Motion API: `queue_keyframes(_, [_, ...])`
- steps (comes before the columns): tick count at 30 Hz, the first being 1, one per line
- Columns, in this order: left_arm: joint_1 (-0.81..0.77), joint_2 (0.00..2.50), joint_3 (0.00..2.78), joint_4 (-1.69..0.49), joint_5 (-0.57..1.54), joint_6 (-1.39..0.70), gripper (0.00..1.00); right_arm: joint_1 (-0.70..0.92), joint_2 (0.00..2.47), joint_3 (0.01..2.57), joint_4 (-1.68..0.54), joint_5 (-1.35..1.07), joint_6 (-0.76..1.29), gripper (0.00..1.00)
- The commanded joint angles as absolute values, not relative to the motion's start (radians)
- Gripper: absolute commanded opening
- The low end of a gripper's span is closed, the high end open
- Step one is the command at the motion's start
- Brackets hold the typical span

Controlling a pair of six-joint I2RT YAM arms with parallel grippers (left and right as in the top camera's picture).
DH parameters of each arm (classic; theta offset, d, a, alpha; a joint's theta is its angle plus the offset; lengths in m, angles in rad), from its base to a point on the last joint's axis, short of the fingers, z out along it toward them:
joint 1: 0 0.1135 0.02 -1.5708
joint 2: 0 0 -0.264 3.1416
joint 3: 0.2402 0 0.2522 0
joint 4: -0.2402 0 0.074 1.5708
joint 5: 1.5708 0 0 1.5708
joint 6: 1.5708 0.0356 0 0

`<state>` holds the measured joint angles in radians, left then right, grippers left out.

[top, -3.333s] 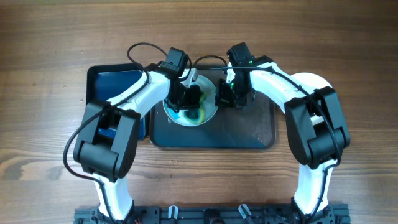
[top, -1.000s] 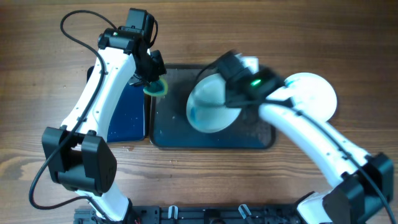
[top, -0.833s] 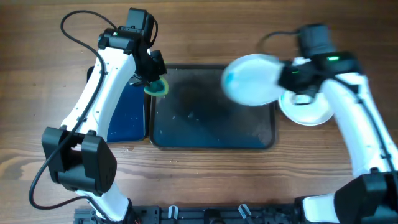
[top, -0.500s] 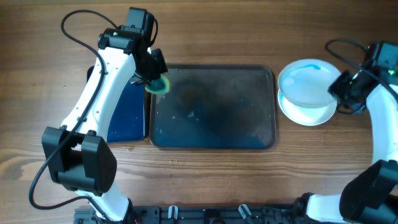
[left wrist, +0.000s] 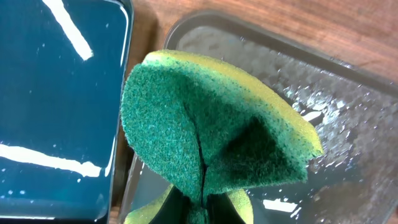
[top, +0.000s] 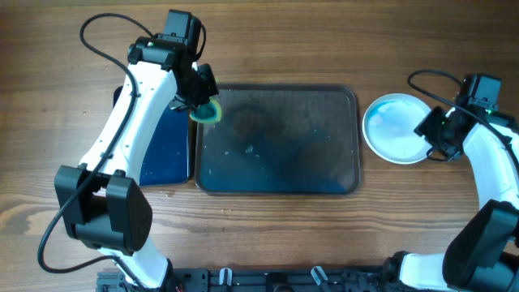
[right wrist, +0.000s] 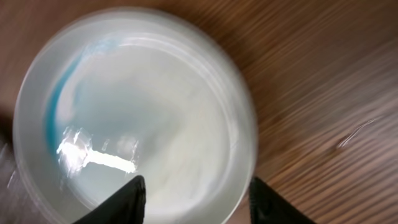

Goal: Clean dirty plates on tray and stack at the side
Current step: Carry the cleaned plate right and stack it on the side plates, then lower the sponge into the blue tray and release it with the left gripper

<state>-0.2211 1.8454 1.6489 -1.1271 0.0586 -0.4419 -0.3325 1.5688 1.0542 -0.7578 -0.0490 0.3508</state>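
The plate (top: 397,126) lies squarely on the stack at the right, on the surface just beside the tray (top: 276,174). Half a second ago it sat askew there. The tray now carries no plates. The right gripper (top: 440,134) is spread wide at the plate's rim, holding nothing. The left gripper (top: 201,104) stays pinched on the folded sponge (left wrist: 211,130) over the tray's left edge. Stacking looks finished, though a blue streak remains.

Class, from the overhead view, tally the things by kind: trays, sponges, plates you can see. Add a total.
Trays: 2, the dark grey tray and the blue-liquid tray
Sponges: 1, the green sponge
Plates in sight: 1, the white plate; any beneath hidden
Total: 4
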Motion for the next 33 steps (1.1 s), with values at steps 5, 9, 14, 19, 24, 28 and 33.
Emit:
queue_keyframes(5, [-0.101,1.835,1.655,-1.259,0.062,-0.361,0.04,-0.182,1.546,1.283,-0.903,-0.184,0.238,0.65])
queue_keyframes(9, [-0.006,1.835,1.628,-1.274,-0.095,-0.328,0.04,-0.106,1.546,1.313,-0.895,-0.182,0.237,0.69])
queue_keyframes(14, [0.098,1.835,1.466,-1.133,-0.128,-0.267,0.04,-0.069,1.547,1.313,-0.899,-0.176,0.235,0.69])
queue_keyframes(19, [0.147,1.835,1.284,-0.975,-0.125,-0.210,0.04,-0.069,1.547,1.313,-0.902,-0.177,0.210,0.69])
queue_keyframes(24, [0.142,1.834,1.264,-0.942,-0.125,-0.186,0.46,-0.069,1.546,1.313,-0.902,-0.178,0.191,0.75])
queue_keyframes(28, [0.113,1.830,1.309,-1.003,-0.124,-0.186,1.00,-0.069,1.545,1.355,-0.940,-0.178,0.182,0.77])
queue_keyframes(33, [0.037,1.773,1.444,-1.102,-0.037,-0.187,1.00,-0.069,1.500,1.461,-1.023,-0.177,0.115,0.82])
